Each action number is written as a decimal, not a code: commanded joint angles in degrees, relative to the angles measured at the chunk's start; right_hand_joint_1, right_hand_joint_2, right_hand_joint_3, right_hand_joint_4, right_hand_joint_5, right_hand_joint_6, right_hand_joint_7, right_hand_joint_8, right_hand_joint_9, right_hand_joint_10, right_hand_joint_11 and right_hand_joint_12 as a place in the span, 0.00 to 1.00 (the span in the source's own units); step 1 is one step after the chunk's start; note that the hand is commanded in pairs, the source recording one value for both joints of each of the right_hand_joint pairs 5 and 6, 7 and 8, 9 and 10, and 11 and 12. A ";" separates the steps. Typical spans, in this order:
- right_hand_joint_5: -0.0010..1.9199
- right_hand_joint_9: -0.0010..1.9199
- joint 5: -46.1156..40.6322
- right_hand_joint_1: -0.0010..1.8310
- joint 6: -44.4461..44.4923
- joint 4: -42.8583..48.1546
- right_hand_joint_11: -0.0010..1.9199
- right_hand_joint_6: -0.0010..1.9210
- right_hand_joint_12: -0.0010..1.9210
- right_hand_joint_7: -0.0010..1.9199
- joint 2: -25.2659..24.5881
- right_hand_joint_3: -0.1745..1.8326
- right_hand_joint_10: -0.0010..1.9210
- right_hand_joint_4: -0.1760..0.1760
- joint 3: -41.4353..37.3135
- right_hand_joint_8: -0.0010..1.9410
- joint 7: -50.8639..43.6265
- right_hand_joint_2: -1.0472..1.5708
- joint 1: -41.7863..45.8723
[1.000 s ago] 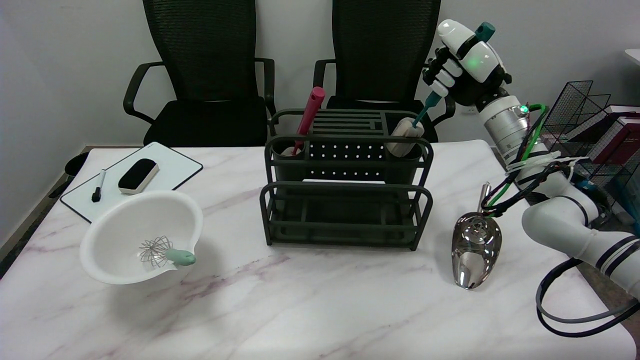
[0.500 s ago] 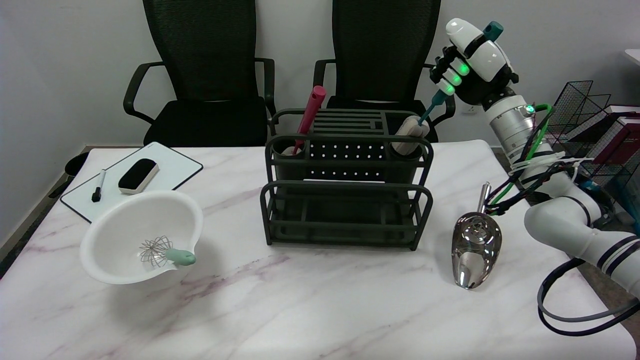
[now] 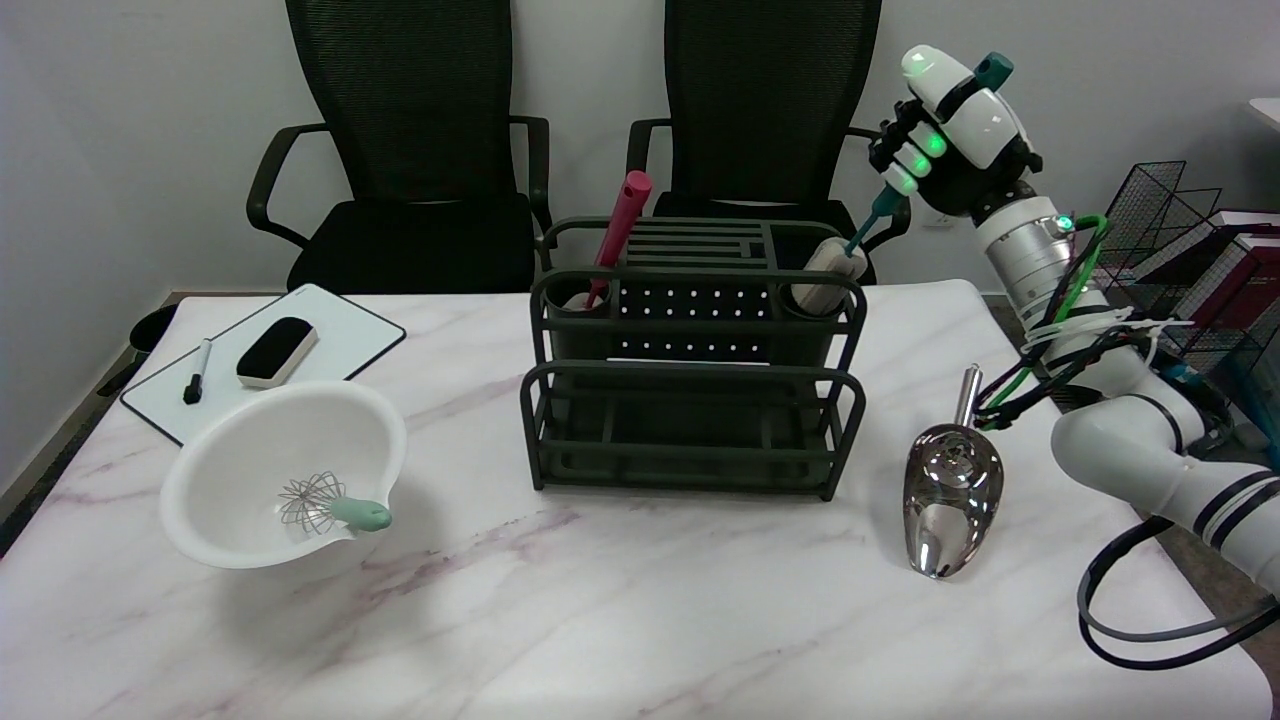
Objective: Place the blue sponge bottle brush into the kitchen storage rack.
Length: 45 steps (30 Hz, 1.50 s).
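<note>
Brush going into the rack

My right hand (image 3: 950,125) grips the bottle brush (image 3: 850,245) by its teal handle, tilted, its pale sponge head inside the right rear cup of the dark storage rack (image 3: 690,400); a metal scoop (image 3: 950,495) lies nearby.

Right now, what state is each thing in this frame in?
right hand: grips the brush handle
bottle brush: tilted, sponge end in the rack's right cup
storage rack: upright on the table
red utensil: leaning in the rack's left cup
white bowl: upright, whisk inside
metal scoop: lying on the table
eraser: resting on the whiteboard
</note>
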<state>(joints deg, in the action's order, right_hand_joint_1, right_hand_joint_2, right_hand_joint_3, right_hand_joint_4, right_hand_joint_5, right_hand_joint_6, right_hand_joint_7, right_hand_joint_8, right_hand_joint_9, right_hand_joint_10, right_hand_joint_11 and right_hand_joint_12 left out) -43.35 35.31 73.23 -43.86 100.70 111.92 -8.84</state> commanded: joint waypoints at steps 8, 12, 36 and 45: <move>1.00 1.00 0.22 0.54 0.15 -4.88 1.00 1.00 1.00 1.00 -1.61 0.35 1.00 0.50 5.22 0.99 1.35 1.00 -5.76; 1.00 1.00 0.22 0.54 0.22 -5.51 1.00 1.00 1.00 1.00 -1.84 0.35 1.00 0.50 5.43 0.99 1.35 1.00 -5.11; 1.00 1.00 0.22 0.53 2.68 -8.78 1.00 1.00 1.00 1.00 -4.19 0.32 1.00 0.50 6.87 0.99 1.35 1.00 -3.92; 1.00 1.00 0.22 0.48 4.39 -8.77 0.94 1.00 0.94 1.00 -5.10 0.32 1.00 0.50 6.87 0.99 1.35 1.00 -3.75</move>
<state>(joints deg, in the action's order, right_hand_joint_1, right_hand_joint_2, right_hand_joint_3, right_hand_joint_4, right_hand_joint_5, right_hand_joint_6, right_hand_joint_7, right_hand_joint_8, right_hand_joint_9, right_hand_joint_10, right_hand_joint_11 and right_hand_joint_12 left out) -43.31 37.66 65.28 -47.49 107.13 113.19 -12.71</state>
